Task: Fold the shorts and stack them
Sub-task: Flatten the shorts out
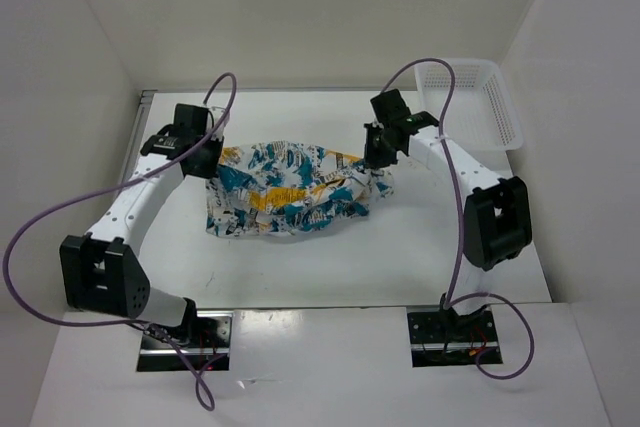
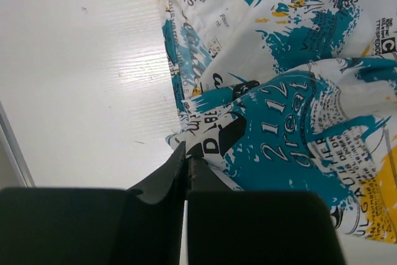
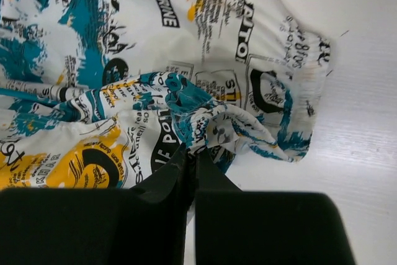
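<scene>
Top external view: shorts (image 1: 290, 192) lie crumpled at the middle of the table (image 1: 400, 267). My left gripper (image 2: 188, 156) and right gripper (image 3: 193, 153) are each clamped on a fabric edge. Judged light, limp, prone to bunching; waistband corners offer best hold.

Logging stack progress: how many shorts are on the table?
1: the shorts lie crumpled centrally, the left gripper and right gripper each pinching an end. Folds might hide another.

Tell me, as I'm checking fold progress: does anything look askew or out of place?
The white fabric shorts with teal, yellow and black print lie crumpled and wrinkled, not flat, between the left gripper and right gripper, each shut on a bunched edge.
</scene>
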Available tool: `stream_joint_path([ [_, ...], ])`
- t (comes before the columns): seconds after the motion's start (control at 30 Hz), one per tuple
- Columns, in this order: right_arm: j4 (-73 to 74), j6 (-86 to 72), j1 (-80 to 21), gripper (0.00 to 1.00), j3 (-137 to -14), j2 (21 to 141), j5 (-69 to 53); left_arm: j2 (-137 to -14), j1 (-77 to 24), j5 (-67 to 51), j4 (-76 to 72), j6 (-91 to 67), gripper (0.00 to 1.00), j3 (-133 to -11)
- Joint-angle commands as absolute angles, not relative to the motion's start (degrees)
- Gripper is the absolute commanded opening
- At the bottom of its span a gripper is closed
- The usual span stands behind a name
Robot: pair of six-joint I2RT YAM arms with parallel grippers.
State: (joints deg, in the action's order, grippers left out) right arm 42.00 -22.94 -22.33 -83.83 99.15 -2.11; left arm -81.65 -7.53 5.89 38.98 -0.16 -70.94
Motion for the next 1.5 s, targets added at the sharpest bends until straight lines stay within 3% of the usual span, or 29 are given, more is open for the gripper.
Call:
stream_joint_path([
  [0.0,38.2,-21.6,-20.4,0.00,-86.0,95.6,-3.1,-78.0,-7.2,7.4,36.0,0.0,0.00,-73.6],
  [0.17,33.8,-21.6,-20.4,0.00,-71.7,85.4,-1.6,-69.7,-7.2,8.9,33.0,0.0,0.00,-68.6],
  [0.27,38.0,-21.6,-21.1,0.00,-67.0,84.2,-6.4,-64.8,-9.9,-2.1,48.8,0.0,0.04,-67.8],
  [0.4,43.4,-24.5,-23.6,0.03,-60.7,84.2,-7.6,-57.8,-17.1,-6.2,57.4,0.0,0.36,-60.8],
  [0.47,46.2,-25.0,-25.1,0.54,-62.1,84.2,-8.7,-55.6,-19.9,-5.7,59.3,0.0,0.47,-58.5],
  [0.5,47.4,-25.0,-25.1,0.64,-63.1,84.2,-8.7,-55.6,-20.0,-5.7,59.8,0.0,0.53,-58.0],
  [0.6,51.8,-25.6,-25.1,0.76,-66.4,82.1,-4.5,-55.1,-20.0,-6.9,57.3,0.0,0.67,-58.0],
  [0.87,44.4,-25.6,-23.0,0.76,-75.0,83.9,2.9,-69.1,-12.2,4.5,33.8,0.0,0.76,-60.9],
  [1.13,35.2,-22.2,-23.0,0.76,-87.6,105.4,11.8,-92.6,-6.2,10.6,18.0,0.0,0.81,-71.5],
  [1.3,30.2,-20.9,-20.7,0.76,-89.6,111.3,12.5,-103.9,-4.4,8.5,15.5,0.0,0.82,-80.9],
  [1.47,30.1,-22.3,-19.2,0.76,-90.6,115.7,10.0,-118.2,-2.2,1.9,23.6,0.0,0.82,-97.7],
])
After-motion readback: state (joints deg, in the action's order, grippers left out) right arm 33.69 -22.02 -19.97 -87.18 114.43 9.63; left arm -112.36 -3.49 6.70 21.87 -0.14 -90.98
